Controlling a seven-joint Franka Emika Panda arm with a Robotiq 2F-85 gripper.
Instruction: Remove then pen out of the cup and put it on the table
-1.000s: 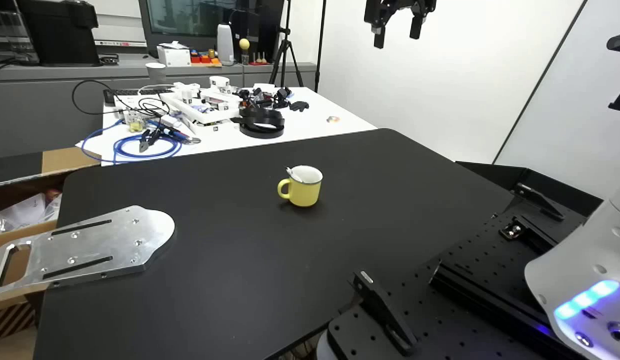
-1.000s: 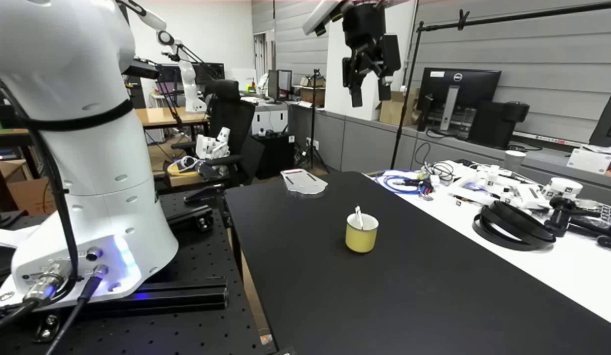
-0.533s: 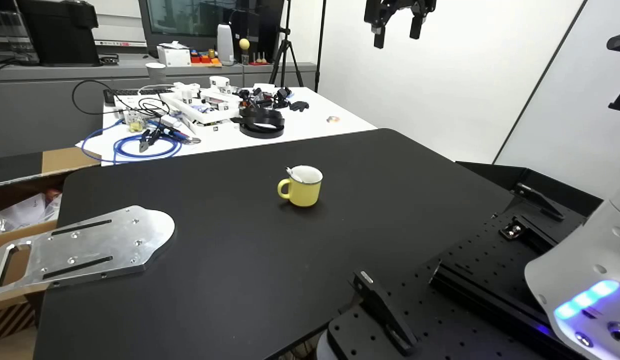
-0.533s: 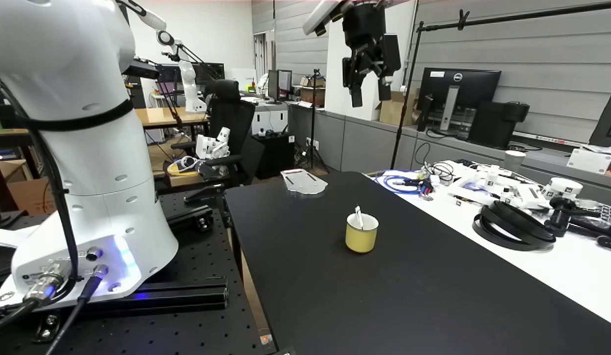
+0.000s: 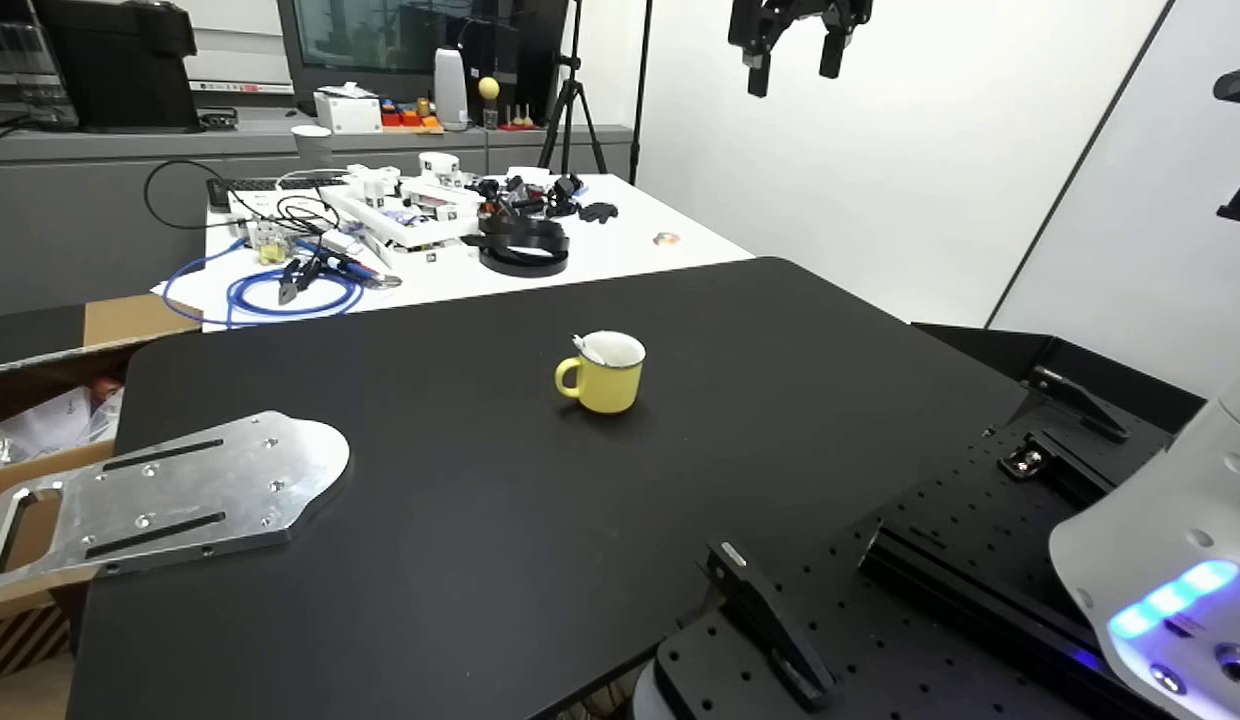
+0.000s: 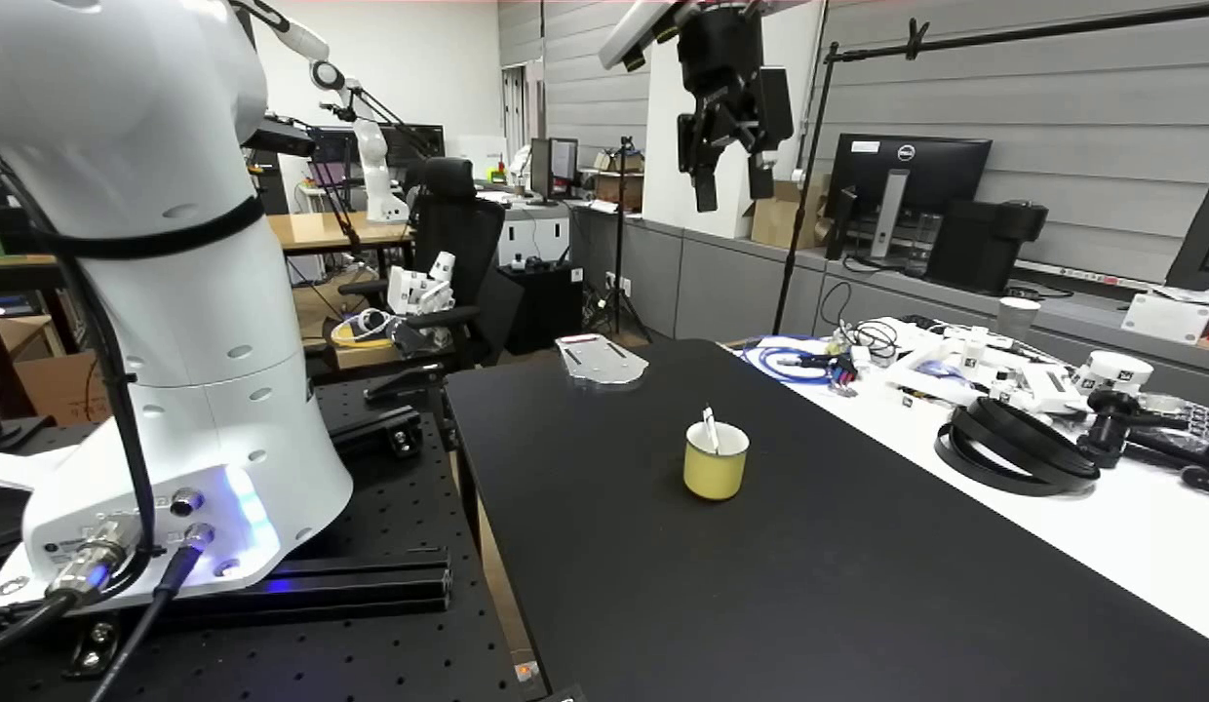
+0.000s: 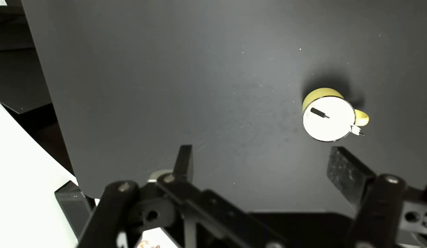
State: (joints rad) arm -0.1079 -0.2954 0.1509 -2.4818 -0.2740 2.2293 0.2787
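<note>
The pale yellow cup (image 5: 610, 388) stands upright on the black table (image 5: 480, 540), its handle toward the metal plate. It also shows in an exterior view (image 6: 714, 476) and at the right of the wrist view (image 7: 320, 93). The pen (image 7: 318, 112) leans inside the cup. Its dark part lies within, and its whitish end pokes over the rim beside the handle. In both exterior views only the pale upper part of the pen (image 6: 710, 429) shows. My gripper (image 7: 261, 148) is open, with nothing between its fingers. It hangs high above the table (image 6: 733, 192), well above the cup.
A silver slotted metal plate (image 5: 210, 480) lies at one table edge and overhangs it. A white table (image 5: 630, 240) with cables, tools and a black strap roll (image 5: 523, 245) adjoins the black one. The robot base (image 6: 205, 409) stands beside the black table on a perforated plate.
</note>
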